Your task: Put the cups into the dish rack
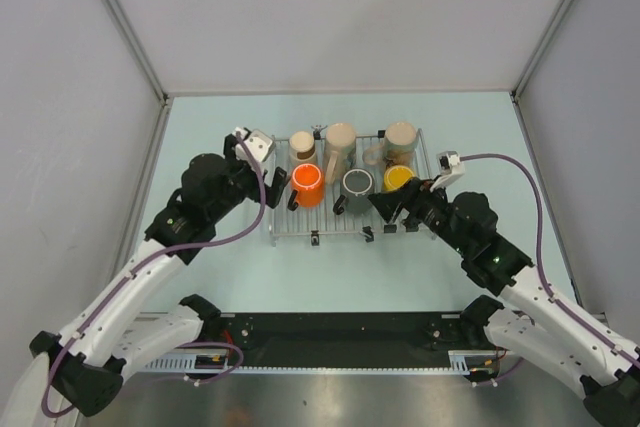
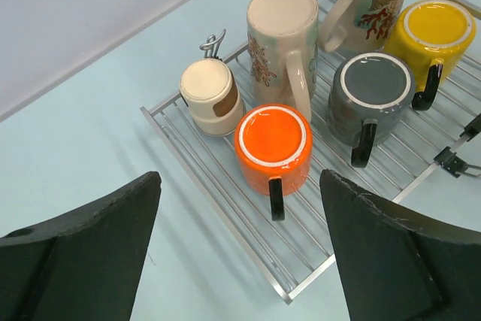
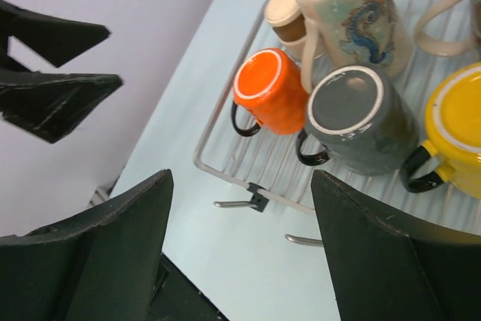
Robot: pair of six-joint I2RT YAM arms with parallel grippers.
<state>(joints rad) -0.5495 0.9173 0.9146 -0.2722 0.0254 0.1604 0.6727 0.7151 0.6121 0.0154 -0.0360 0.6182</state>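
I see all 6 cups (image 1: 307, 185) on the rack (image 1: 330, 227). L grip (image 2: 240, 186) & R grip (image 3: 240, 178) spread apart, empty. Looks done.

Left arm (image 1: 130, 287): base at 7 o'clock in the overhead view, reaching up toward 1 o'clock, elbow bent. Left gripper (image 1: 273, 190) tilts downward, aimed toward 2 o'clock, jaws spread wide. Right arm (image 1: 540, 297): base at 5 o'clock, reaching toward 11 o'clock. Right gripper (image 1: 393, 209) aims toward 9 o'clock, jaws also wide apart. The grippers face each other, well apart.
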